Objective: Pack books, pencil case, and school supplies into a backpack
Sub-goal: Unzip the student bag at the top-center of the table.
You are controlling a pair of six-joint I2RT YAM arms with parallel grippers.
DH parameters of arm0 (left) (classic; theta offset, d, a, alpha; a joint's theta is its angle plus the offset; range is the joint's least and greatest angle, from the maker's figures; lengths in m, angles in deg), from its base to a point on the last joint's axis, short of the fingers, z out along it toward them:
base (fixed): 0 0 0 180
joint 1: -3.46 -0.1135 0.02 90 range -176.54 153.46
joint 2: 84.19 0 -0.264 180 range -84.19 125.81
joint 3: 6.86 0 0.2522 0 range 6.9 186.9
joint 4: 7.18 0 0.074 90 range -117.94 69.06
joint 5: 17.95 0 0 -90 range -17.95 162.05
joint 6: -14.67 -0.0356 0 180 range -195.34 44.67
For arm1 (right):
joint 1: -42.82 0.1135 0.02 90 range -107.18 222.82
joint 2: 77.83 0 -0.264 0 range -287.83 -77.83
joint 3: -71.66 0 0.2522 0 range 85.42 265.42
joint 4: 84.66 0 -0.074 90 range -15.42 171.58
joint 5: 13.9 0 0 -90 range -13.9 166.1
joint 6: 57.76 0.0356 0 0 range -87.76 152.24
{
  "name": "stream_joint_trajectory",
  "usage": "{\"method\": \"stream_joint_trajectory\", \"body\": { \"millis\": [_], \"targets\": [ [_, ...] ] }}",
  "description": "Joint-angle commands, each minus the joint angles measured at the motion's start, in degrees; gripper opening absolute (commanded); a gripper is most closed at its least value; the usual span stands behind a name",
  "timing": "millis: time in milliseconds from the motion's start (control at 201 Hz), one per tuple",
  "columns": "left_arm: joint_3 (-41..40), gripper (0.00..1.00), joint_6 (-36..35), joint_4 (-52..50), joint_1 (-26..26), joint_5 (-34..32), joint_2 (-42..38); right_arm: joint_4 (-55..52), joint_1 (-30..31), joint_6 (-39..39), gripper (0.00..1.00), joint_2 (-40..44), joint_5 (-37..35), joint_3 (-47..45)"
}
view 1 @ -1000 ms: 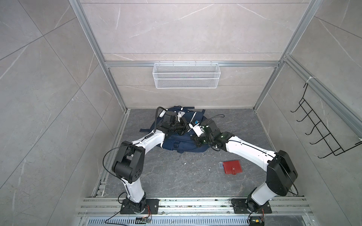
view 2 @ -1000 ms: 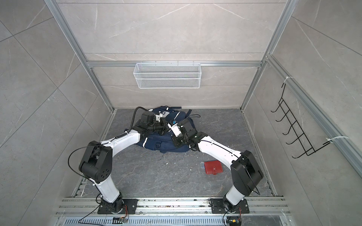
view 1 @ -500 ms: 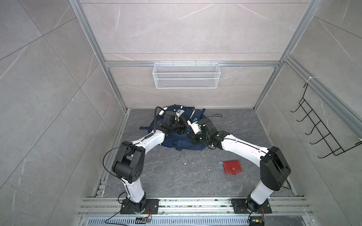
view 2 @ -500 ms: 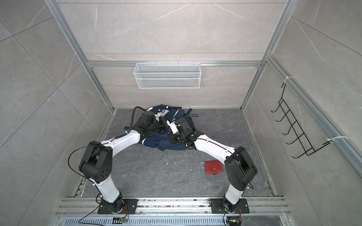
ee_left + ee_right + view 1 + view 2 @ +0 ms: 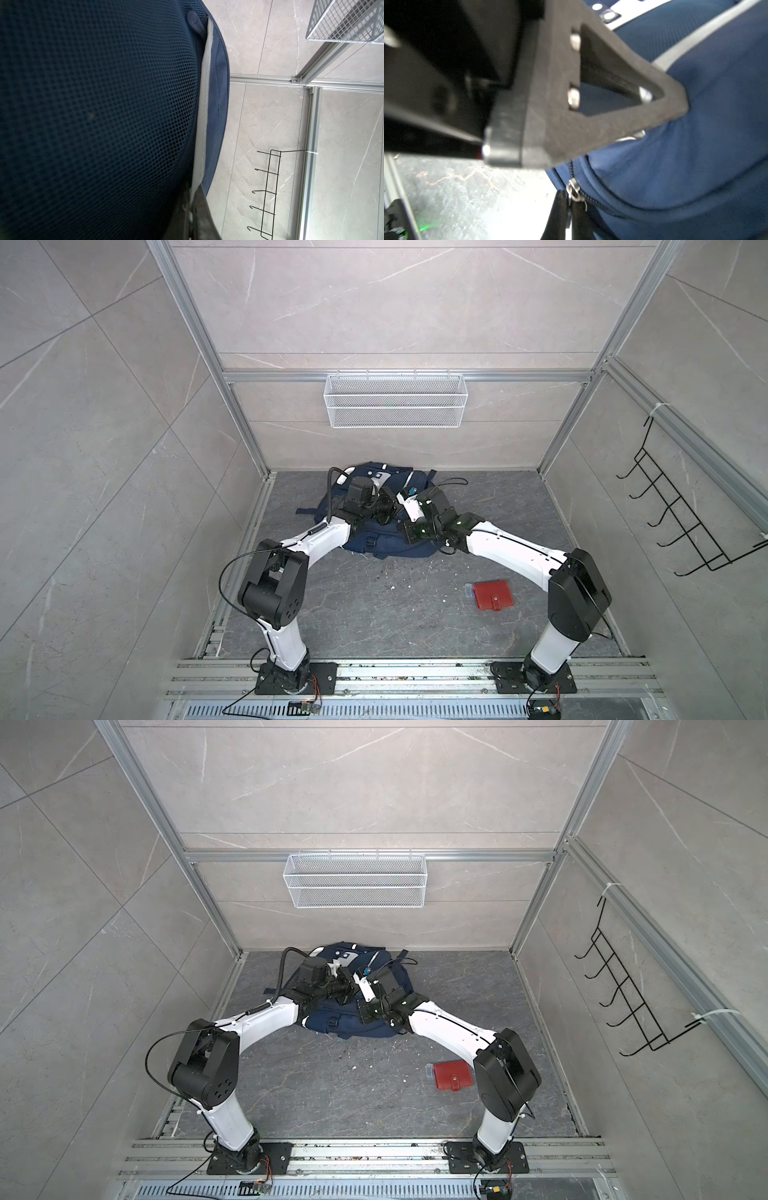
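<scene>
The navy backpack [image 5: 386,545] [image 5: 340,1025] lies at the back of the floor, partly hidden under both arms. My left gripper [image 5: 192,212] [image 5: 388,510] is shut on the backpack's grey stripe [image 5: 204,104], beside its navy mesh [image 5: 104,104]. My right gripper [image 5: 569,205] [image 5: 405,526] is shut on the metal zipper pull [image 5: 574,191] of the backpack [image 5: 695,145], close to a left finger [image 5: 591,116]. The school supplies, a red snap case [image 5: 493,594] [image 5: 453,1075] and a clear plastic piece [image 5: 468,591] [image 5: 430,1072], lie on the floor near the right arm. Books and pencil case are out of view.
A white wire basket [image 5: 395,406] [image 5: 355,880] hangs on the back wall above the backpack. A black wire hook rack [image 5: 685,522] [image 5: 623,994] is fixed to the right wall. Aluminium rails [image 5: 415,672] run along the front edge under both arm bases.
My right gripper has moved left along the backpack toward the left gripper, still holding the zipper pull. The backpack has bunched up a little. The left arm has barely moved.
</scene>
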Motion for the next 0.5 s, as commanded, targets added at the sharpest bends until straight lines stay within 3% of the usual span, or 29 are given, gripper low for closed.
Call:
{"method": "stream_joint_trajectory", "body": {
  "millis": [0, 129, 309, 403, 493],
  "targets": [
    [5.25, 0.0, -0.75, 5.55, 1.35, -0.98, -4.05, -2.09, 1.82, 1.04, 0.0, 0.83, 1.05, 0.14],
    [6.32, 0.0, -1.3, -0.73, 1.34, -1.32, -5.81, -0.28, -0.48, 3.85, 0.0, 2.82, 0.55, -2.81],
    [15.2, 0.0, -10.68, -23.61, 1.16, -1.98, -5.74, -0.27, -3.7, 4.38, 0.0, 5.15, -0.52, -4.17],
    [17.46, 0.37, -16.1, -33.19, 0.05, -3.82, -5.86, 0.11, -5.21, 3.91, 0.0, 6.19, -0.34, -5.17],
    [13.49, 0.49, -18.04, -34.46, -2.68, -4.8, -8.27, -0.11, -6.03, 2.85, 0.0, 6.79, -0.27, -6.04]
  ]
}}
